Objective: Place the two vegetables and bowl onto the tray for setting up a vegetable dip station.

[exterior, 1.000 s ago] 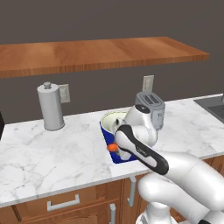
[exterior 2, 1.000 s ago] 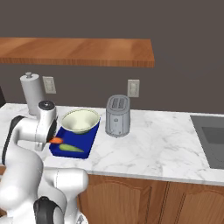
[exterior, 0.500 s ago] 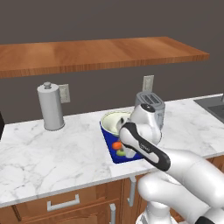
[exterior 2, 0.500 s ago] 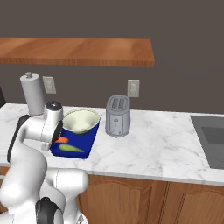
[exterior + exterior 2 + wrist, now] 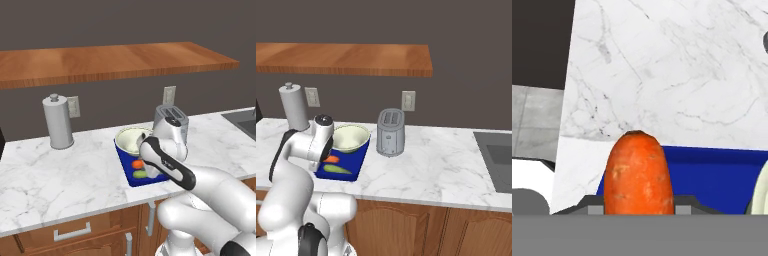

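Observation:
The orange carrot (image 5: pixel 638 172) is clamped between my gripper's (image 5: pixel 637 205) fingers, with the blue tray (image 5: pixel 712 175) just beneath it. From the right base view, the carrot (image 5: pixel 331 159) hangs low over the tray (image 5: pixel 358 157), and the light green cucumber (image 5: pixel 337 169) lies in the tray's front part. The pale cream bowl (image 5: pixel 349 137) rests on the tray's back half. In the left base view, the carrot (image 5: pixel 137 163) hangs just above the tray (image 5: pixel 127 175), near the cucumber lying in it, with the bowl (image 5: pixel 131 140) behind them. There the arm covers the fingers.
A grey toaster (image 5: pixel 390 132) stands right of the tray. A paper towel holder (image 5: pixel 58 122) is at the back left of the marble counter (image 5: pixel 60 170). A sink (image 5: pixel 496 157) lies far right. A wooden shelf (image 5: pixel 115 60) hangs overhead.
My gripper has carried the carrot a little to the right, further in over the tray. Cucumber, bowl and tray have stayed put.

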{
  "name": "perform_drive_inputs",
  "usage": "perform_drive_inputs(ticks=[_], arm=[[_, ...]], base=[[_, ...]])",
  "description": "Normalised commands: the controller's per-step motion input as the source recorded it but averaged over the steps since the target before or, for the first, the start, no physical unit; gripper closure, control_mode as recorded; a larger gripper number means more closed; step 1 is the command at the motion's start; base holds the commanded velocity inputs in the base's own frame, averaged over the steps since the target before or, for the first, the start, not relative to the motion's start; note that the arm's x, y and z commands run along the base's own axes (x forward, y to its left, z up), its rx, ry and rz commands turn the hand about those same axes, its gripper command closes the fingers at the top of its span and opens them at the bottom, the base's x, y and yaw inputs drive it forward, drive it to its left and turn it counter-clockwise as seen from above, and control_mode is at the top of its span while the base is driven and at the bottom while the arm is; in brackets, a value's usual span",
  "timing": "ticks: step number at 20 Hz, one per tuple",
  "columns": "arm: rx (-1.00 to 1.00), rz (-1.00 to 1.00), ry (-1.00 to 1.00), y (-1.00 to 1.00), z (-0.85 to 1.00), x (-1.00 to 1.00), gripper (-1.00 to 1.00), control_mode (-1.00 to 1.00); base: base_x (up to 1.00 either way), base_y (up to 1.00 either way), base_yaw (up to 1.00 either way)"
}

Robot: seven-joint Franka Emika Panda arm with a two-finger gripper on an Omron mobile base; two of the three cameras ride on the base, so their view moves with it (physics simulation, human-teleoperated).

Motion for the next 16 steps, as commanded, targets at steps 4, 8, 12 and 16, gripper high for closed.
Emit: perform_drive_inputs(ticks=[4,8,12,16], arm=[[0.0,0.0,0.0,-0.1,-0.04,0.0,1.0,-1.0],[0.0,0.0,0.0,-0.04,-0.06,0.0,1.0,-1.0],[0.0,0.0,-0.01,-0.01,-0.07,0.01,1.0,-1.0],[0.0,0.0,-0.01,-0.05,-0.06,0.06,1.0,-1.0]], base=[[0.0,0.0,0.0],[0.0,0.0,0.0],[0.0,0.0,0.0],[0.0,0.0,0.0]])
